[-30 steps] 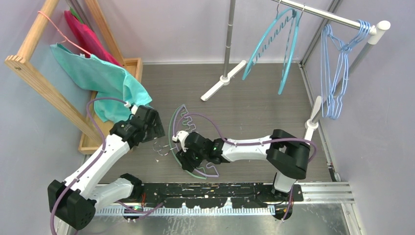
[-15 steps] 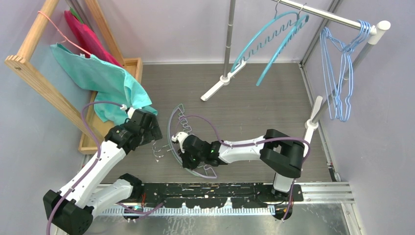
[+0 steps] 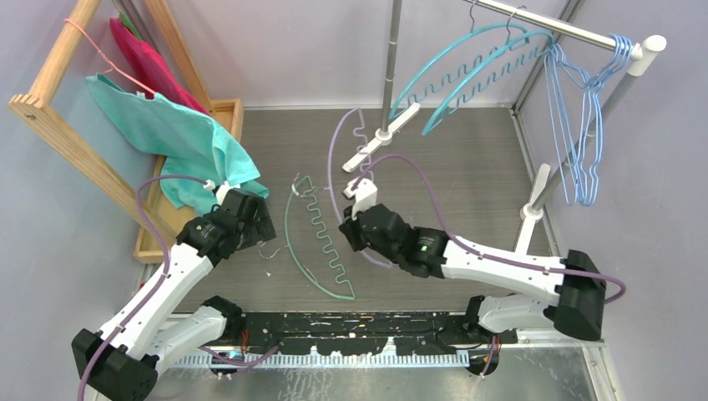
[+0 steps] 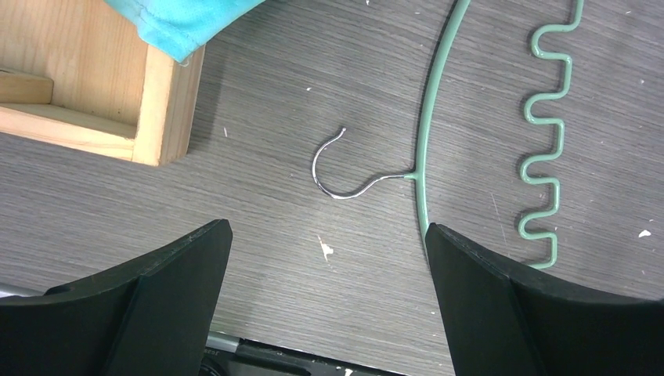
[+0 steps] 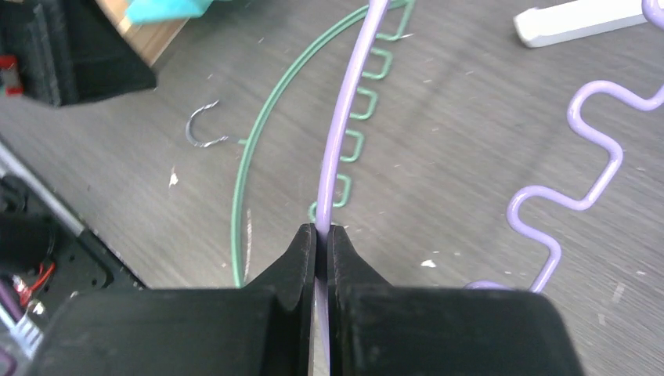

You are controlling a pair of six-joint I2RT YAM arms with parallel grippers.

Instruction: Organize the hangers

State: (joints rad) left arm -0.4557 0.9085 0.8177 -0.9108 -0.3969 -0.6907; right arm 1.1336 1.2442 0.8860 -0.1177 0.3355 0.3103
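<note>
While the lilac hanger (image 5: 343, 133) sits pinched between the closed fingers of the right gripper (image 5: 321, 231), we see its arch raised off the table and running up from the jaws, with its zigzag lower bar swung out to one side. We judge the step in hand to be carrying it to the silver rail (image 3: 568, 29). The grip is on the thin arch rather than near the hook, so the hanger can pivot in the jaws. A slow lift would be wise, with the hook turned uppermost before it approaches the rail.

It is a smooth, glossy coated rod, round in section and likely slippery against the hard black pads. The green hanger (image 4: 427, 117) is of the same make, with a wide arch, a wavy bar and a bare metal hook (image 4: 333, 168). It lies flat on the grey wood-grain table (image 3: 467, 167), the lilac arch passing above it in the right wrist view.

The left gripper (image 4: 325, 235) hangs over that hook, fingers spread wide and grasping nothing.

Farther off, two teal hangers (image 3: 467, 63) hang tilted from the rail. A bunch of thin light-blue wire hangers (image 3: 576, 125) hangs at its right end. A wooden tray (image 4: 168, 102) and a teal cloth (image 3: 167, 125) sit at the left.
</note>
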